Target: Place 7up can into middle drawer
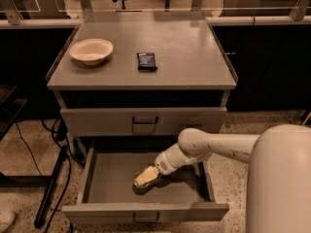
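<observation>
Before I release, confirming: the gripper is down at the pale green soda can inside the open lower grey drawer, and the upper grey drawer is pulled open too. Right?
Not quite. The upper grey drawer is shut, as the camera view shows. The rest holds: the gripper is down at the pale green soda can inside the open lower grey drawer.

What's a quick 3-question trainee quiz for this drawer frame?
1. True or false: the middle drawer is pulled open.
2. Where is the gripper, with the 7up can? A) on the floor B) inside the middle drawer C) raised high in the air
3. What else lies on the cabinet top besides the bowl?
Key: 1 true; 2 B; 3 a flat black packet.
</observation>
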`<act>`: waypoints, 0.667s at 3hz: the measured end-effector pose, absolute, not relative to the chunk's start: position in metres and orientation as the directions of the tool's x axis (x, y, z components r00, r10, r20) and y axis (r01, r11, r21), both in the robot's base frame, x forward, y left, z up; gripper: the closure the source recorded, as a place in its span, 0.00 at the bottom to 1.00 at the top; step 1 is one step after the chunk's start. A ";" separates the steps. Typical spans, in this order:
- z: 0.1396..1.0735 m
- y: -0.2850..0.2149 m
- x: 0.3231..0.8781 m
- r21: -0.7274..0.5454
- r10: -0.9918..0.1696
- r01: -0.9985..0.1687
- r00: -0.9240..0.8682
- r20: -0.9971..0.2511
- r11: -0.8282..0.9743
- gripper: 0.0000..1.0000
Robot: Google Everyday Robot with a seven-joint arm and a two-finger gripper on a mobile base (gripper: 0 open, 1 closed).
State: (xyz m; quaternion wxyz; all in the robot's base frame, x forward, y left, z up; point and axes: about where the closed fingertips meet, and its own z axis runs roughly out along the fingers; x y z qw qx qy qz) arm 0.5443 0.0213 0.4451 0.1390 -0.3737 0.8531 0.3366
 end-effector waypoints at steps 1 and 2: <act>0.436 0.024 0.544 0.472 -0.545 -0.727 -0.686 -0.481 0.499 1.00; 0.422 0.021 0.550 0.478 -0.523 -0.708 -0.706 -0.477 0.520 1.00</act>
